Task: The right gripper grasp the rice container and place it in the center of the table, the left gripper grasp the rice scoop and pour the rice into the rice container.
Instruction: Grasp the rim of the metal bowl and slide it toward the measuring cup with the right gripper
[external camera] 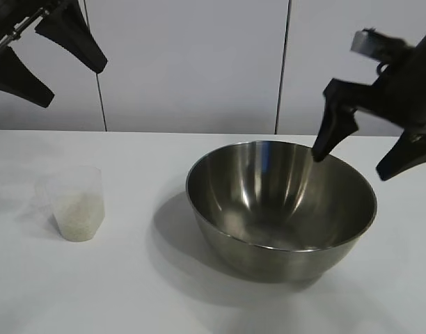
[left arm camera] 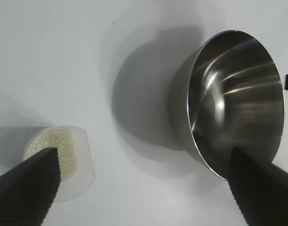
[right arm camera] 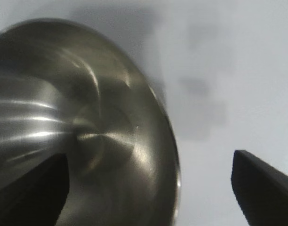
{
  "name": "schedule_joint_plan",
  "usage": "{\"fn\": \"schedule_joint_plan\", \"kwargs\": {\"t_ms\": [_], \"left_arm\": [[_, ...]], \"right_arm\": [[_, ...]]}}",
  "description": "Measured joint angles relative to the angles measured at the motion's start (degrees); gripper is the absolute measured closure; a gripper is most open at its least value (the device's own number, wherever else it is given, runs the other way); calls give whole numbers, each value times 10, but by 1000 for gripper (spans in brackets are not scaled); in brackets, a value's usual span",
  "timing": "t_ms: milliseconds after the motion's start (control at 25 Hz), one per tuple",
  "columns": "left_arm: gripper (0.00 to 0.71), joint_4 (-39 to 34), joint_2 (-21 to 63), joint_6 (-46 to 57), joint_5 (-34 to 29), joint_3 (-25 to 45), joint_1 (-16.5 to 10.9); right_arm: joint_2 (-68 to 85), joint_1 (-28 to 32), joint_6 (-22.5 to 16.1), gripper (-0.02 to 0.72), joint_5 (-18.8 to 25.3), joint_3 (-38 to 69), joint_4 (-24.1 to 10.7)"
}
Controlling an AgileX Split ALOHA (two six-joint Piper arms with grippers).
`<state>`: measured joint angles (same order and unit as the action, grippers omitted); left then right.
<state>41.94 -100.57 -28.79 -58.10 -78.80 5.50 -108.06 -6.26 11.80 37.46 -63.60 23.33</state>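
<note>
The table (external camera: 129, 292) runs white and bare across the lower frame of the exterior view, its far edge meeting the pale wall panels about two fifths of the way down. The rice container (external camera: 281, 209) sits right of centre, well inside that far edge; its dark shadow spreads to the lower left. The rice scoop (external camera: 76, 203) stands upright at the left, well apart from the bowl, with the rice (external camera: 77, 219) filling its lower half. Between scoop and bowl lies a broad strip of bare tabletop, and more open surface runs along the bottom of the frame.

The right gripper (external camera: 352, 161) comes in from the upper right of the frame with its fingers spread wide and holding nothing — one tip hangs over the bowl's far right rim, pointing down into the opening, the other is outside the rim. In the right wrist view the rim (right arm camera: 174, 169) passes between the two dark fingers; whether either tip touches the steel I cannot tell.

The left gripper (external camera: 67, 73) hangs in the upper left corner, high above the table, jaws wide apart and empty. Its wrist view looks down past both fingertips at the scoop (left arm camera: 71, 165) and the bowl (left arm camera: 231, 101), neither of them touched.
</note>
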Motion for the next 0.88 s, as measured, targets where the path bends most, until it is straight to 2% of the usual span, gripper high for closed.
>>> {"fn": "schedule_joint_plan", "kwargs": {"t_ms": [80, 200, 240, 320, 400, 520, 760, 880], "left_arm": [[16, 0, 0, 0, 0, 0, 0], [16, 0, 0, 1, 0, 0, 0], [16, 0, 0, 1, 0, 0, 0], [16, 0, 0, 1, 0, 0, 0], [16, 0, 0, 1, 0, 0, 0], [16, 0, 0, 0, 0, 0, 0], [16, 0, 0, 0, 0, 0, 0], [16, 0, 0, 0, 0, 0, 0]], "right_arm": [[-13, 0, 0, 288, 0, 0, 0], [-16, 0, -2, 542, 0, 0, 0], [-16, 0, -2, 598, 0, 0, 0], [-16, 0, -2, 661, 1, 0, 0], [-16, 0, -1, 683, 5, 0, 2], [-15, 0, 12, 687, 9, 0, 22], [11, -2, 54, 692, 29, -2, 109], [12, -23, 60, 692, 22, -5, 119]]}}
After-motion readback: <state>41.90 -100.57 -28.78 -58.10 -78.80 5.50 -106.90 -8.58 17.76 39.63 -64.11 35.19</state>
